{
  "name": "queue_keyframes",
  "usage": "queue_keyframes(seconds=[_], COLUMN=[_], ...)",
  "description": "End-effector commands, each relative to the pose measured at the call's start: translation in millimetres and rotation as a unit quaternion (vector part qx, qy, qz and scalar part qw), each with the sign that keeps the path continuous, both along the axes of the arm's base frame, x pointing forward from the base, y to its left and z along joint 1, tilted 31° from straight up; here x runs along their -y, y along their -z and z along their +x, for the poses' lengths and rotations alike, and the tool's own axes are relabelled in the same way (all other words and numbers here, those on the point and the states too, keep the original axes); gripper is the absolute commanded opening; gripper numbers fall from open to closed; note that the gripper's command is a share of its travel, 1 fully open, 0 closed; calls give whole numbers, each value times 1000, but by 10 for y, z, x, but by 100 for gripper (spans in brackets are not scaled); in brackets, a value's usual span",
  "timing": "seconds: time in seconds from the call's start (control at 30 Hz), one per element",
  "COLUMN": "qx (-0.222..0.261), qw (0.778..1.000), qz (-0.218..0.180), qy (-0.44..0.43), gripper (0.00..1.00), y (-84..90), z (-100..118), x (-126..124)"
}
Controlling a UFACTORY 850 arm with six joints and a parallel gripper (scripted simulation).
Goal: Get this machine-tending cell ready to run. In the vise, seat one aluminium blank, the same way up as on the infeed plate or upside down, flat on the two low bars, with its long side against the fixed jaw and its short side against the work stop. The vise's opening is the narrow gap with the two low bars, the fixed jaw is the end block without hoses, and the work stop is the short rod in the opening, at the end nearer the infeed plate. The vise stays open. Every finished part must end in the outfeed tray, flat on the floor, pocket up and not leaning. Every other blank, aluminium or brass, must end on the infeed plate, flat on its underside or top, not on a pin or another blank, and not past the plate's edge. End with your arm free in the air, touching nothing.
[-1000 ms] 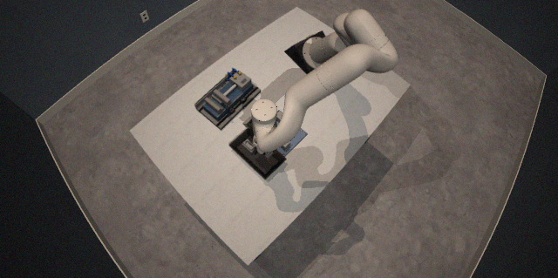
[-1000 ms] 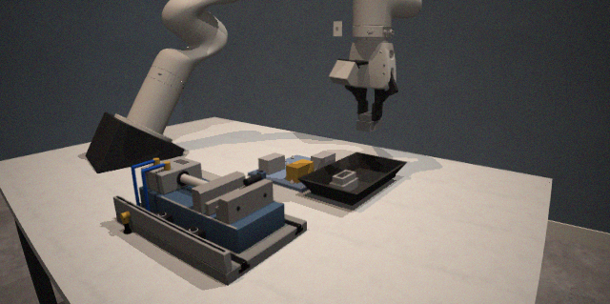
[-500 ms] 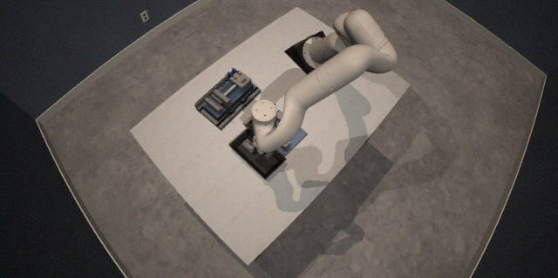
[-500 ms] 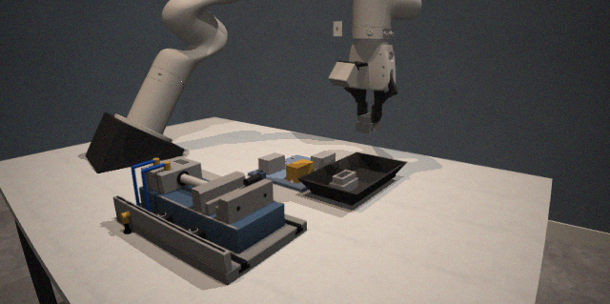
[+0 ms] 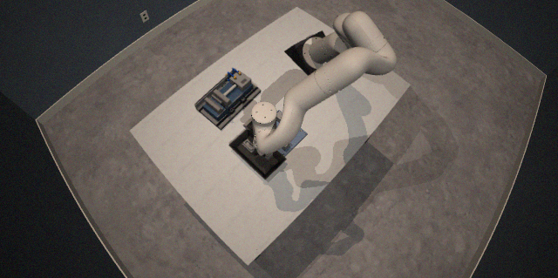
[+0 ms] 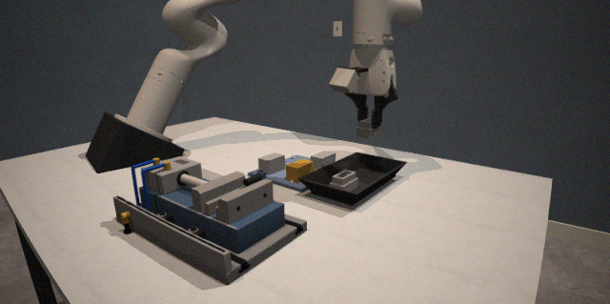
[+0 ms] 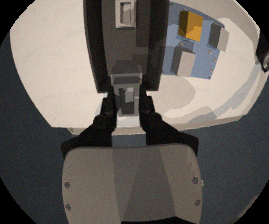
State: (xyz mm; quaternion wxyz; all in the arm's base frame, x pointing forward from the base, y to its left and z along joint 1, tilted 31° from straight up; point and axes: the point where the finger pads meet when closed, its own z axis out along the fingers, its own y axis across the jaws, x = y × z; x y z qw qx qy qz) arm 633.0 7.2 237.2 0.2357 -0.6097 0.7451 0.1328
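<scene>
Nearest to me on the white table [image 6: 429, 247] sits the vise [image 6: 210, 209], a grey and blue block on its grey base, with blue hoses at its far left end and its narrow opening running across its length between two grey jaw blocks. Beyond it lies the blue infeed plate [image 6: 281, 177], carrying two grey aluminium blanks [image 6: 272, 163] and one brass blank [image 6: 299, 170] between them. Just right of the plate, touching or nearly so, is the black outfeed tray [image 6: 376, 171], and one finished part [image 6: 344, 178] already lies flat on its floor, pocket up.

Above the tray's far end hangs the gripper [image 6: 369, 125], pointing straight down, clamped on a small grey part [image 6: 367, 129] (I cannot make out its pocket from the side). In the wrist view the tray's long axis runs straight away from the fingers, with the lying part at its far end and bare floor nearer.

Nothing stands between the held part and the tray. To the right the table runs open to its edge.
</scene>
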Motion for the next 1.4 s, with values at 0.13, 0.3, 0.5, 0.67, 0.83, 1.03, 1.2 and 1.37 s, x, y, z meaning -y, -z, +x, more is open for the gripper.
queue_keyframes(seconds=[0.13, 0.3, 0.5, 0.67, 0.83, 1.03, 1.2, 1.37], qx=[1, 1, 1, 1, 1, 1, 1, 1], qw=[1000, 1000, 1000, 1000, 1000, 1000, 1000, 1000], qz=[0, 0, 0, 0, 0, 0, 0, 0], qy=[0, 0, 0, 0, 0, 0, 0, 0], gripper=[0, 0, 0, 0, 0, 0, 0, 0], y=[101, 167, 272, 359, 409, 502, 569, 603], z=[32, 48, 72, 93, 105, 127, 143, 151], x=[-58, -95, -155, -204, -233, -286, -323, -343])
